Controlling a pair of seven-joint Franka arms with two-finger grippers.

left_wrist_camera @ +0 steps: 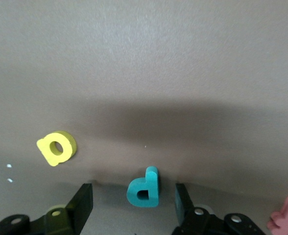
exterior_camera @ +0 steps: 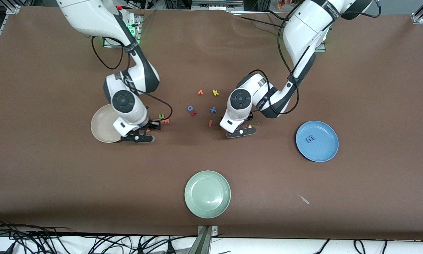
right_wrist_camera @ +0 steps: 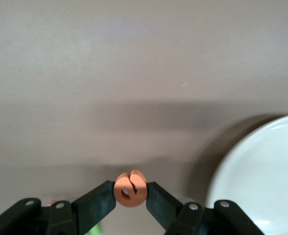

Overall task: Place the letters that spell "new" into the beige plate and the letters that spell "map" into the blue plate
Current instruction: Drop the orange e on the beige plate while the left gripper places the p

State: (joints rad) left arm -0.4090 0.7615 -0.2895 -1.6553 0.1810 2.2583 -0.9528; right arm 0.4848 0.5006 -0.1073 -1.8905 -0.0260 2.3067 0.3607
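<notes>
Orange foam e (right_wrist_camera: 130,188) is being pinched in right hand (right_wrist_camera: 130,192), centre-left, beside beige plate (exterior_camera: 100,127); needs dropping there. Left hand (left_wrist_camera: 134,198) is standing open around teal foam p (left_wrist_camera: 144,187), centre frame; needs closing.

A: What is the right gripper (right_wrist_camera: 131,196) holding?

B: A small orange e (right_wrist_camera: 130,188). The two dark fingers (right_wrist_camera: 96,204) press it from either side, with the brown table (right_wrist_camera: 134,73) below.

A: Anything else nearby?

B: The beige plate (right_wrist_camera: 261,171) shows at the edge, close beside the gripper. The letter is over bare table, not over the plate.
</notes>
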